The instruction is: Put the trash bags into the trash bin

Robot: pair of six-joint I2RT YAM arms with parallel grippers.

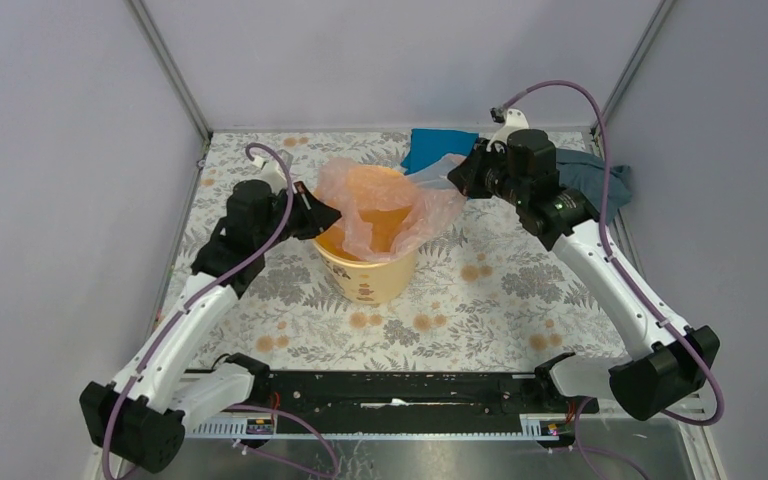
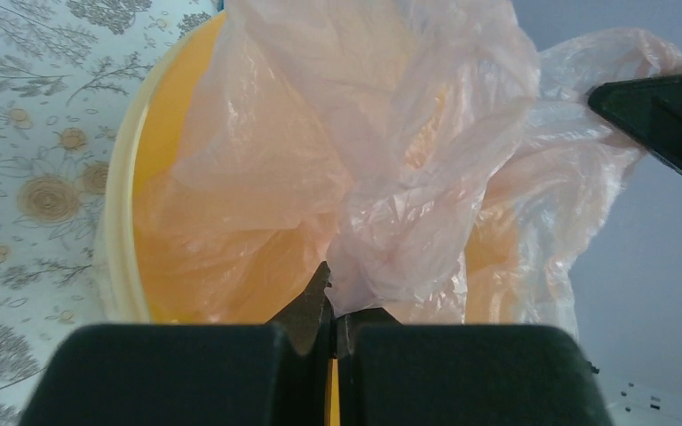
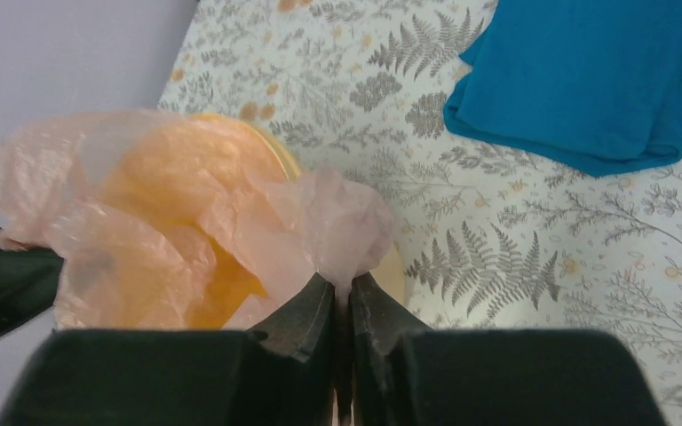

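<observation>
The trash bag (image 1: 390, 205) is a thin, wrinkly pale-pink film stretched over the mouth of the trash bin (image 1: 365, 275), a yellow-orange bucket in the middle of the table. My left gripper (image 1: 332, 215) is at the bin's left rim, shut on the bag's edge (image 2: 382, 133), with the film pinched between its tips (image 2: 336, 306). My right gripper (image 1: 455, 180) is at the far right rim, and the film (image 3: 231, 222) is gathered between its nearly closed fingers (image 3: 344, 288). Part of the bag hangs inside the bin (image 2: 120, 222).
A bright blue cloth (image 1: 435, 148) lies behind the bin, close to the right gripper. A grey-blue cloth (image 1: 590, 180) lies at the back right behind the right arm. Grey walls enclose the floral table (image 1: 480, 300) on three sides.
</observation>
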